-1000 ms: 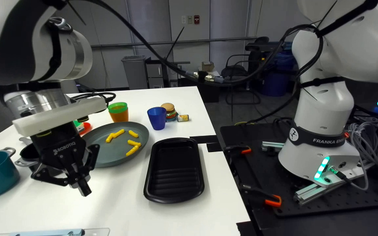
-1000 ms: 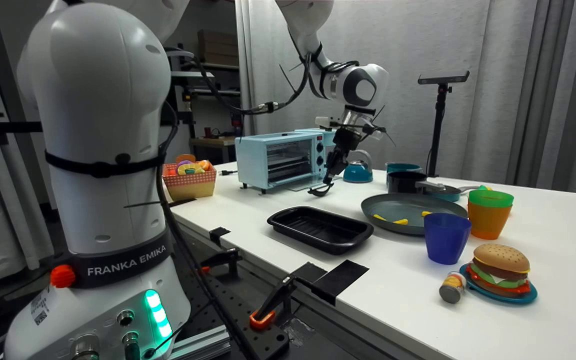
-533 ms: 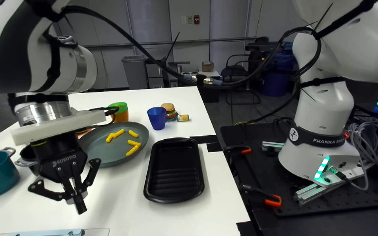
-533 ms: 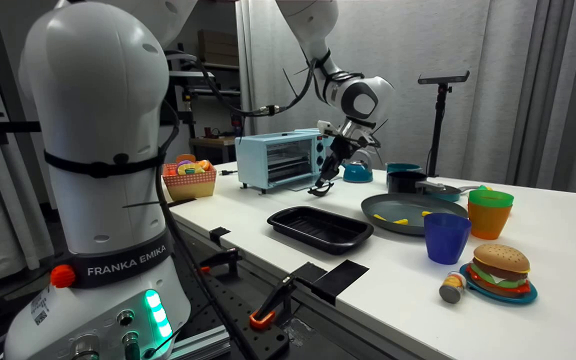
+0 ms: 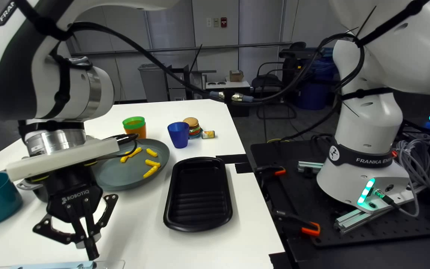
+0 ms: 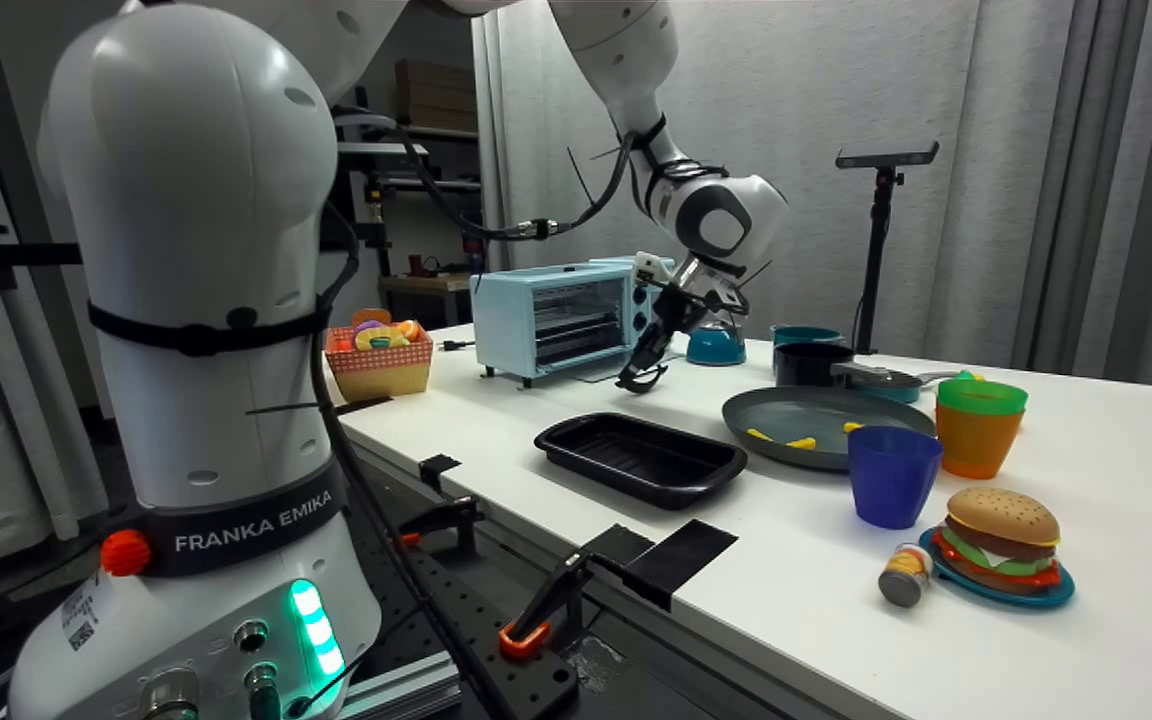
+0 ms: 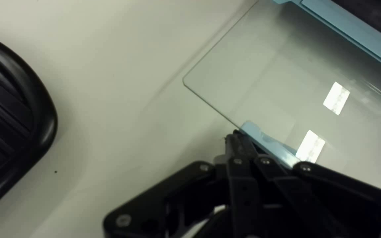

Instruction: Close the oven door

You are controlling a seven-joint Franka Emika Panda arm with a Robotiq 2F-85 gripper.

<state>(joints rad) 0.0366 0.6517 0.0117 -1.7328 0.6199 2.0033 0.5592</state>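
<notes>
Currently the light-blue toaster oven (image 6: 551, 320) stands toward the far left of the white table (image 6: 1126, 470) in an exterior view, and its glass door (image 7: 236, 82) is folded down, spread open low over the tabletop. In the wrist view a light-blue handle (image 7: 273, 145) sits at the door's free edge, and the black Robotiq gripper (image 7: 237, 137) has its tips at the left end of that handle. They may be touching it, though from this angle I cannot tell for sure. The two fingers (image 7: 232, 145) are drawn together with hardly a gap, and I see nothing held between them.

In both exterior views the Panda arm (image 6: 726, 215) extends over the table, the gripper slanting just beside the door. Nearer in an exterior view, and apart from the gripper, lies a ribbed black baking pan (image 6: 636, 450). To its right sits a grey frying pan (image 6: 821, 405) with yellow sticks (image 6: 802, 443) in it; nearer still is a blue cup (image 6: 894, 478), and stacked green and orange cups (image 6: 979, 435) stand to the right of that. At the near right a toy hamburger (image 6: 1001, 535) rests on a teal plate (image 6: 1006, 598), a small can (image 6: 906, 575) lying just beside it. A basket (image 6: 384, 382) of toy food (image 6: 386, 338) stands left of the oven.
</notes>
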